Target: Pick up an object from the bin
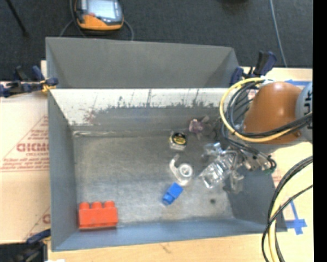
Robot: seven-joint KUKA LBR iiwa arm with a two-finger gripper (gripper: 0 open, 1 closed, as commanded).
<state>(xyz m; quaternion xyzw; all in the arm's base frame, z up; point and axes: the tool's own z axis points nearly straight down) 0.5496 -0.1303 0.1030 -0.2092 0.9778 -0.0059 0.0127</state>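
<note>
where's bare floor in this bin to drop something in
Bare: the left half of the bin floor, from the left wall to the white ring, behind the red block. Crowded: the right side by the end effector, with the black-yellow disc, white ring and blue piece.

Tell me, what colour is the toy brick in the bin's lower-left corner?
Orange-red; the toy brick shows best in the camera view, from above.

A grey bin (59,162), its back wall streaked with dark scuffs, holds a bright blue block (172,194). Left of the block is an orange-red brick (97,214), just above it a clear-and-white roll (182,170), and higher up a black-and-yellow disc (177,140) and a dull purple piece (196,125). To the upper right is the arm's glossy orange cover (272,111), with yellow and black cables (224,105).
</note>
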